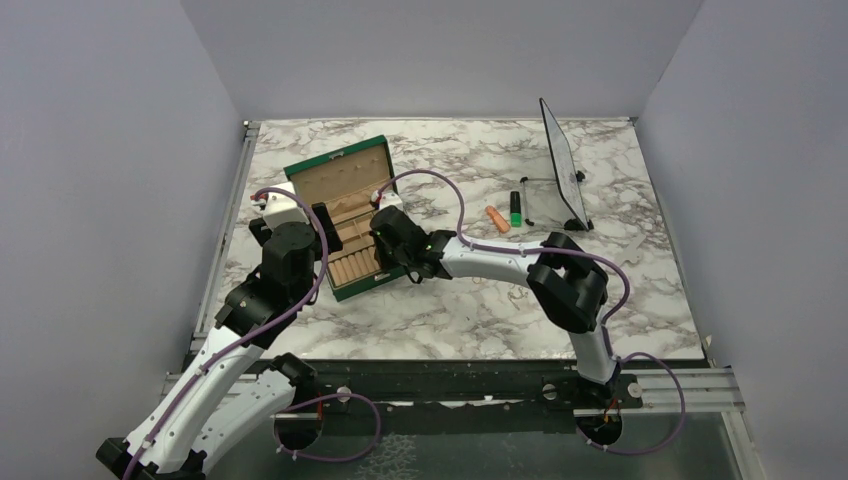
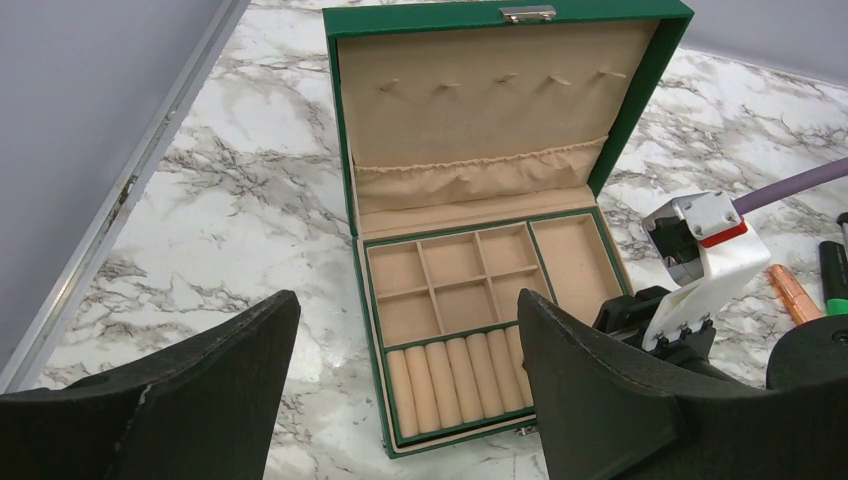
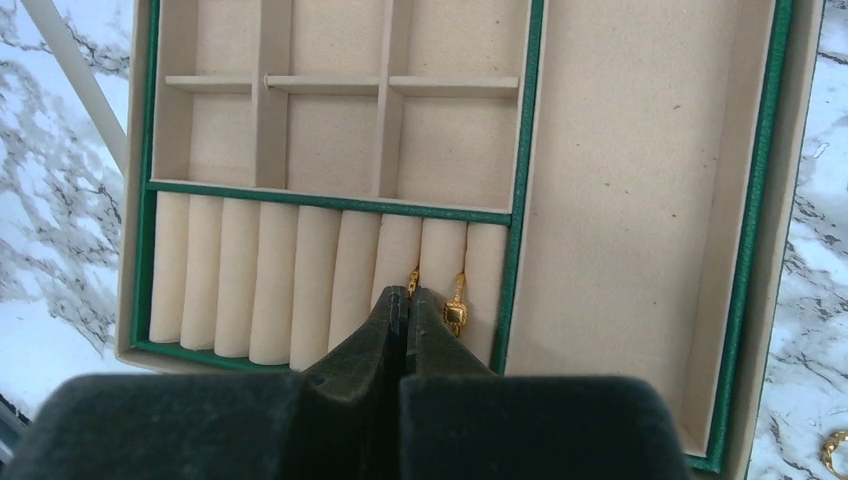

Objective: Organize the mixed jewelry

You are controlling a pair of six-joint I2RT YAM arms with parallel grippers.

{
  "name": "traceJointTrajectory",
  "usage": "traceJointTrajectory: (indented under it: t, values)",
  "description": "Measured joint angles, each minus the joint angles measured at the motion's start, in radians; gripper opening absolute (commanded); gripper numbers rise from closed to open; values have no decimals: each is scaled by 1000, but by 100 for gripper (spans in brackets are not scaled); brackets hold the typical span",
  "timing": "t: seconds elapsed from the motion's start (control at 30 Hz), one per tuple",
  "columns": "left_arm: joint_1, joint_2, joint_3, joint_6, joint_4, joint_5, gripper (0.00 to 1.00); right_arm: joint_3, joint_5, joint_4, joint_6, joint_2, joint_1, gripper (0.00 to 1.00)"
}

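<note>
The green jewelry box stands open at the back left, its beige tray showing in the left wrist view and right wrist view. My right gripper is shut over the ring rolls, with a small gold ring pinched at its tips in a slot between rolls. A second gold ring with a square face sits in the neighbouring slot. Another gold piece lies on the marble right of the box. My left gripper hangs open and empty above the box's left edge. The chain necklace is out of view.
An orange cylinder and a green-and-black marker lie right of the box, beside a dark upright panel on a clear stand. The right arm reaches across the middle of the marble table. Grey walls enclose three sides.
</note>
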Motion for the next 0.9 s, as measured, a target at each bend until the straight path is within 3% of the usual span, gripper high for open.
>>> traceJointTrajectory:
  t: [0.23,0.57,0.9]
  values:
    - [0,0,0,2,0,0,81,2,6,5,3,8,2,1]
    - [0,1,-4,4,-1,0,81,2,29,-2,27,-1,6,27]
    - [0,16,-3,3,-1,1,81,-25,40,-11,26,-107,6,32]
